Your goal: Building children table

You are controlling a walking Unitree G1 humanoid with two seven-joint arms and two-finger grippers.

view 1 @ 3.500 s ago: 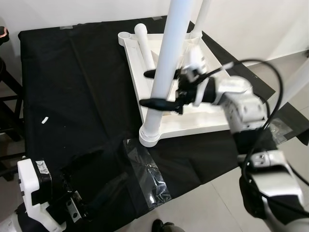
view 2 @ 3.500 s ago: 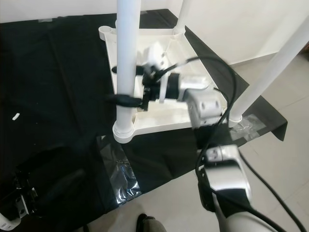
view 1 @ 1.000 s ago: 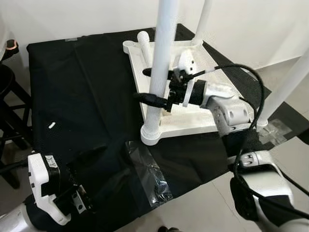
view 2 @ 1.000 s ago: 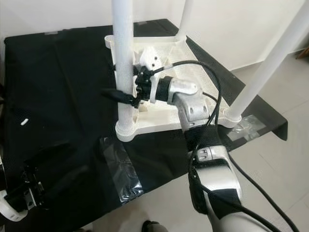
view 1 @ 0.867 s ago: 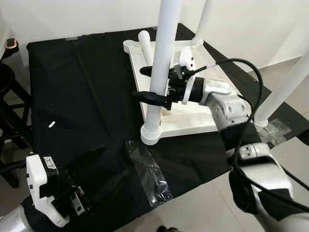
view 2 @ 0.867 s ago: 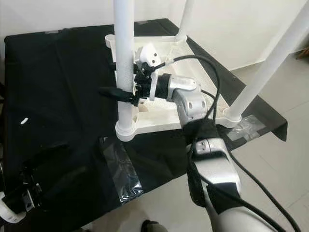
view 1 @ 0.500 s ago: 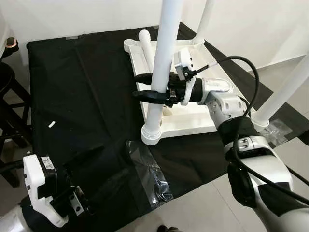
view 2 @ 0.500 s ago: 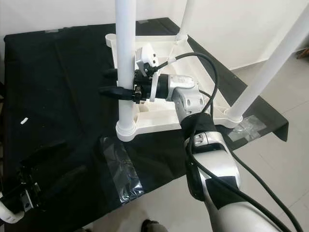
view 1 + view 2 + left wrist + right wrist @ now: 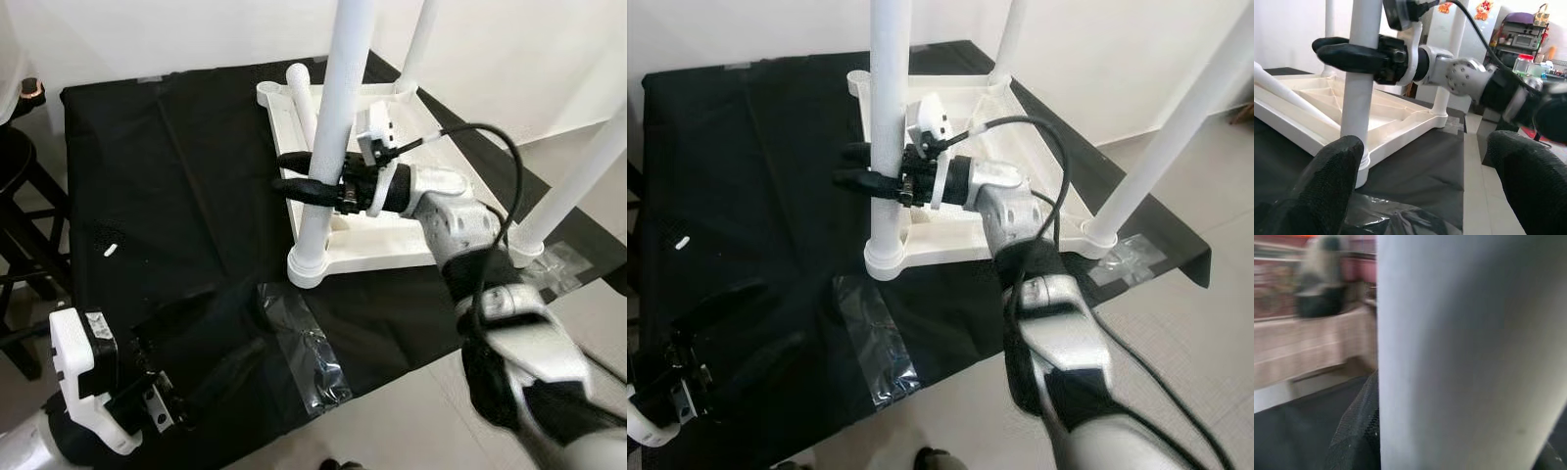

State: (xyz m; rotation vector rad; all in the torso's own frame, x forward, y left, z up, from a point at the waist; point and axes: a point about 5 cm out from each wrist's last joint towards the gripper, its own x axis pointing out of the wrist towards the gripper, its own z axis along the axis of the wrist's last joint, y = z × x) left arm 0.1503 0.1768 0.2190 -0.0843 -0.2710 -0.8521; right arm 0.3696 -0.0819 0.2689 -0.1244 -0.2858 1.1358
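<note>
White table leg [image 9: 333,137] upright, right pincer [image 9: 294,174] still clenched around it, at the same height.

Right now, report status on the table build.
Right gripper clamped around upright white leg at near corner of upturned tabletop. Left gripper open, low over black cloth. One loose leg lying on the tabletop.

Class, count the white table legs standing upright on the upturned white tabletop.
3: near-corner white round leg, held by the right gripper; far-corner leg; right-corner leg. A fourth lies loose.
</note>
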